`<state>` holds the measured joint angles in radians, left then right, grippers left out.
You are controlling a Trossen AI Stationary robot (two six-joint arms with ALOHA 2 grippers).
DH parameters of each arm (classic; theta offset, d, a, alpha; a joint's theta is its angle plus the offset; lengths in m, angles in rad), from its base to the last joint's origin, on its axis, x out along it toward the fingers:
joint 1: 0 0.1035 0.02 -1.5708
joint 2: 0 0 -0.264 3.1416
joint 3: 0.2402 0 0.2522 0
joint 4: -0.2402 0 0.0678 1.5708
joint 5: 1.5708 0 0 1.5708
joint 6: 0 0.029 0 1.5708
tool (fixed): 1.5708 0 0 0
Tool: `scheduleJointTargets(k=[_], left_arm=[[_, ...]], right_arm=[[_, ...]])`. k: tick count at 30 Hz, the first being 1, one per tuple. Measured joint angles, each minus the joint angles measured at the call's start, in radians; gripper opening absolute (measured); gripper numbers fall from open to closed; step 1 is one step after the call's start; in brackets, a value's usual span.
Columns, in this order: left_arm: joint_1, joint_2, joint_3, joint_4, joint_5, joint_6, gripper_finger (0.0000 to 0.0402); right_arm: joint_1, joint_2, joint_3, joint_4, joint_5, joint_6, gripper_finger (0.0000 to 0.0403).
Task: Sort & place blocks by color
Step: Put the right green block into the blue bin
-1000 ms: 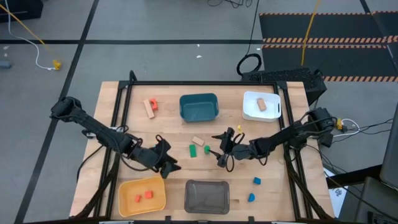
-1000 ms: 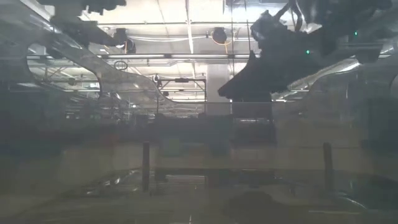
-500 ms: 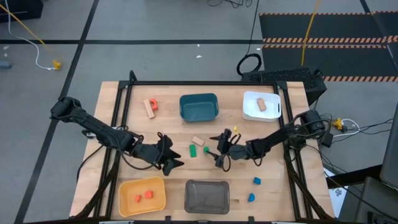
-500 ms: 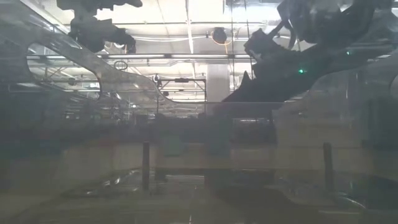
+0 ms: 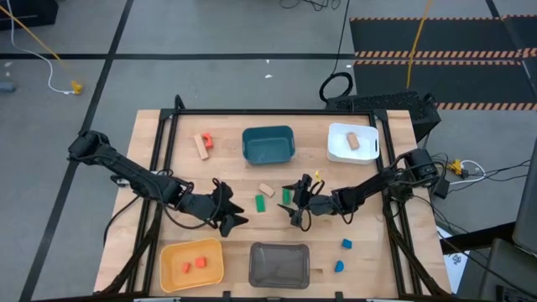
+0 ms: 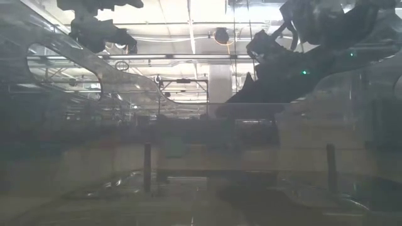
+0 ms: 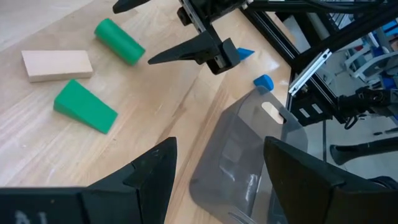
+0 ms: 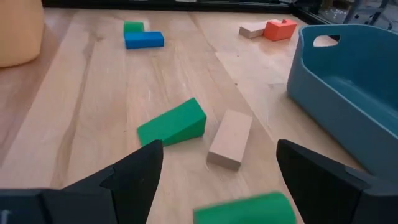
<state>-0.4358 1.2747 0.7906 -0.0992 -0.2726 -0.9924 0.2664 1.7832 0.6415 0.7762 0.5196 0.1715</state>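
Counter (image 5: 159,151) was roomy mid-span; yellow bin (image 5: 192,263) and grey bin (image 5: 279,265) lined the near edge, teal bin (image 5: 268,143) and white bin (image 5: 352,143) the far one. Right pincer (image 5: 288,201), wide and empty, hung over the green cylinder (image 8: 245,210), beside the wedge (image 8: 171,130) and tan block (image 8: 229,139). Step judged: reaching for green; next a straight drop and close. Left pincer (image 5: 237,220), also apart and empty, waited near the yellow bin.

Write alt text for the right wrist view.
The open right gripper hovers low over a wooden table, a green cylinder nearest it. Beyond lie a green wedge and a tan block, with a teal bin alongside.
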Motion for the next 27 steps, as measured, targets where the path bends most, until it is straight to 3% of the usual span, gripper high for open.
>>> scheduleJointTargets(k=[4,7,13,20,27], left_arm=[[0.000,0.000,0.000,0.000,0.000,0.001,0.0241],[0.000,0.000,0.000,-0.001,0.000,0.003,0.0241],[0.000,0.000,0.000,-0.001,0.000,0.031,0.0241],[0.009,0.000,0.000,-0.002,0.001,0.056,0.0241],[0.009,0.000,0.000,-0.002,0.001,0.067,0.0241]], right_arm=[[-0.030,0.000,0.000,-0.040,0.040,0.099,0.0309],[-0.058,0.000,0.000,-0.120,0.088,0.276,0.0309],[-0.075,0.000,0.000,-0.244,0.082,0.621,0.0309],[-0.075,0.000,0.000,-0.320,0.081,0.735,0.0309],[-0.075,0.000,0.000,-0.317,0.086,0.725,0.0309]])
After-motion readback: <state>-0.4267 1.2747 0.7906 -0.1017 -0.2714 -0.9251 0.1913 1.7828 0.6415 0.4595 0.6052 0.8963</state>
